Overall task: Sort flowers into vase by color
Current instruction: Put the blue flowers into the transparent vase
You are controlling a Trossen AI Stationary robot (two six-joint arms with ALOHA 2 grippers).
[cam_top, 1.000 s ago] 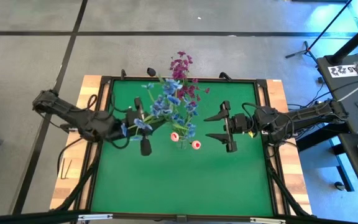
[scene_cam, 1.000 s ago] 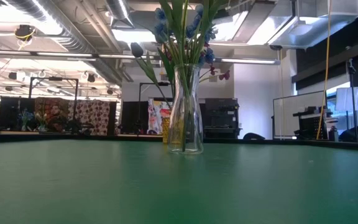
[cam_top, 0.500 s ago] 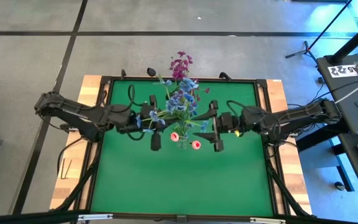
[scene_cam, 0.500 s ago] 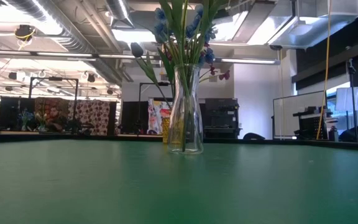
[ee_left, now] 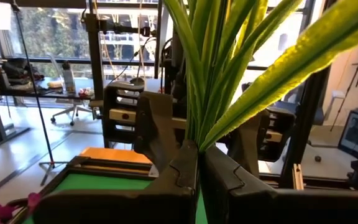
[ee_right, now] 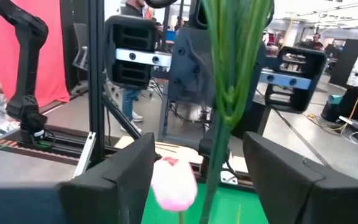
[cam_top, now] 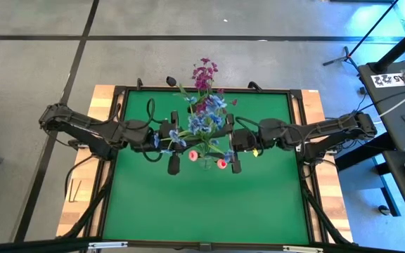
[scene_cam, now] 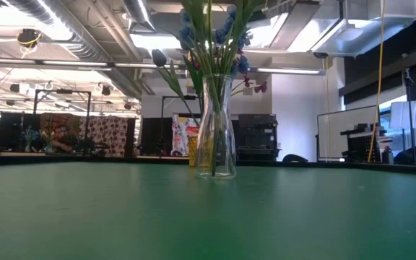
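The glass vase (scene_cam: 216,130) stands upright near the middle of the green surface (cam_top: 202,204). It holds the flowers (cam_top: 204,119): blue sprays, magenta sprays (cam_top: 204,72) leaning toward the far edge, and pink-white tulips (cam_top: 221,164).

Left claw (cam_top: 173,144): positioned just beside the bouquet on its left; fingers (ee_left: 166,180) pressed together on the green stems (ee_left: 207,74).

Right claw (cam_top: 235,145): positioned just beside the bouquet on its right; fingers (ee_right: 123,171) spread apart, with stems and one tulip (ee_right: 174,182) between them.
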